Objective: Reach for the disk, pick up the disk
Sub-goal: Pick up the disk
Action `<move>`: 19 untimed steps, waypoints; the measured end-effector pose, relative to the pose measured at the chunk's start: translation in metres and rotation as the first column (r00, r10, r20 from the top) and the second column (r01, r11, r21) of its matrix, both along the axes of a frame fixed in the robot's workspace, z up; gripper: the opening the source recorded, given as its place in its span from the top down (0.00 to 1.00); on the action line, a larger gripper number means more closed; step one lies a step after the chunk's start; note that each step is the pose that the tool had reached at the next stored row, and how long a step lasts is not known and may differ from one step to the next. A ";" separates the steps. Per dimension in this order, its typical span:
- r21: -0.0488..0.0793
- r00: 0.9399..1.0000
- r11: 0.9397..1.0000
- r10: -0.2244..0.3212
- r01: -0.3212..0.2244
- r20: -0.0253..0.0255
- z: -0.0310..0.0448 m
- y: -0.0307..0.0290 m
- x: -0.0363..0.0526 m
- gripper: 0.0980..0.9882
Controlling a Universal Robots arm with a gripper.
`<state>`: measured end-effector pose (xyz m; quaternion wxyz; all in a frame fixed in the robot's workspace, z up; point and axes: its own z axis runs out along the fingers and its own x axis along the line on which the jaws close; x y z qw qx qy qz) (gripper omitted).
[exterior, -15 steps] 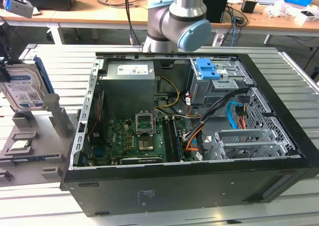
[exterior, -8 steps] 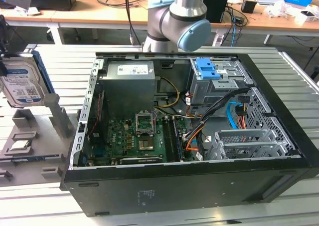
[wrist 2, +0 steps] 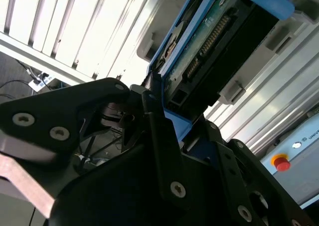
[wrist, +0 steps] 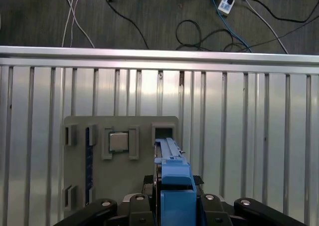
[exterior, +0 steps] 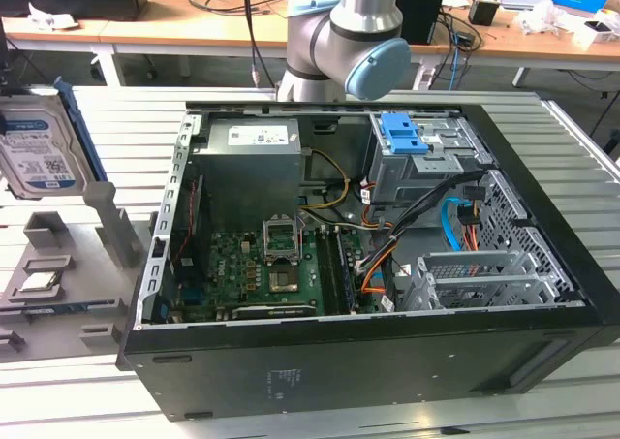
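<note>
Where the gripper [wrist: 172,208] clamps its blue rail frame [wrist: 174,181], the disk [exterior: 37,153] stands on edge between the jaws, at 9 o'clock of the computer case [exterior: 368,361] in the exterior view.

Exterior view high, angled down onto open case [exterior: 387,361], both wrist views close on the disk [wrist 2: 209,41] [wrist: 175,186]

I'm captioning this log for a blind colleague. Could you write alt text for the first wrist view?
The hand clamps the disk, seen edge-on with its blue rail frame, over a grey fixture plate on a slatted metal table. A square silver chip sits in a holder on the plate beside the disk; cables lie on the dark floor beyond.
</note>
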<state>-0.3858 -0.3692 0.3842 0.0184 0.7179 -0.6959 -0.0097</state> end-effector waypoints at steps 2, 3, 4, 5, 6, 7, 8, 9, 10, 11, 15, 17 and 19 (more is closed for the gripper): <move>0.000 1.000 1.000 0.000 0.000 0.000 0.0040 0.0000 0.0003 0.70; 0.000 1.000 1.000 0.000 0.000 0.000 0.0056 0.0000 0.0004 0.70; 0.000 1.000 1.000 0.000 0.000 0.000 0.0074 0.0000 0.0005 0.70; 0.000 1.000 1.000 0.000 0.000 0.000 0.0092 0.0000 0.0006 0.70; 0.000 1.000 1.000 0.000 0.000 0.000 0.0110 0.0000 0.0007 0.70; 0.000 1.000 1.000 0.000 0.000 0.000 0.0130 0.0000 0.0009 0.70; 0.000 1.000 1.000 0.000 0.000 -0.001 0.0149 0.0000 0.0010 0.70; 0.000 1.000 1.000 0.000 0.000 0.000 0.0174 0.0000 0.0011 0.70; 0.000 1.000 1.000 0.000 0.000 -0.001 0.0192 0.0000 0.0012 0.70; 0.000 1.000 1.000 0.000 0.000 -0.001 0.0218 0.0000 0.0014 0.70; 0.000 1.000 1.000 0.000 0.000 -0.001 0.0360 0.0000 0.0026 0.70; 0.000 1.000 1.000 0.000 0.000 -0.002 0.0407 0.0000 0.0030 0.70; 0.000 1.000 1.000 0.000 0.000 -0.002 0.0451 0.0000 0.0035 0.70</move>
